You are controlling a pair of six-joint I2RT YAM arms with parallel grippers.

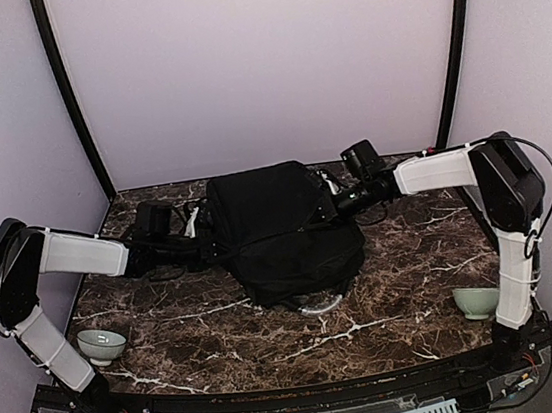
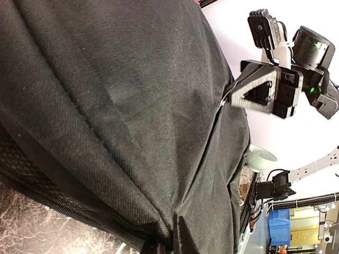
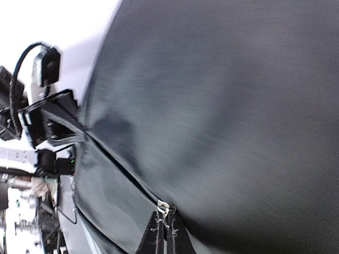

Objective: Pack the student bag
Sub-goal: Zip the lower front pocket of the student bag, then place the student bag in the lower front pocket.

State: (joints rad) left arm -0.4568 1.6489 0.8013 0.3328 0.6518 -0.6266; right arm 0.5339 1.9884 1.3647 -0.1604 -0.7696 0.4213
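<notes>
The student bag (image 1: 279, 228) lies in the middle of the tabletop (image 1: 406, 276), toward the far side, both tools' tips reaching over it. Left tool (image 3: 78, 136) is clamped on bunched bag fabric, its tips barely showing in its own view; right tool (image 3: 164, 225) is pinched shut on a small zip pull (image 3: 163, 209). Dark veined marble, pale lilac walls (image 1: 258, 58)
</notes>
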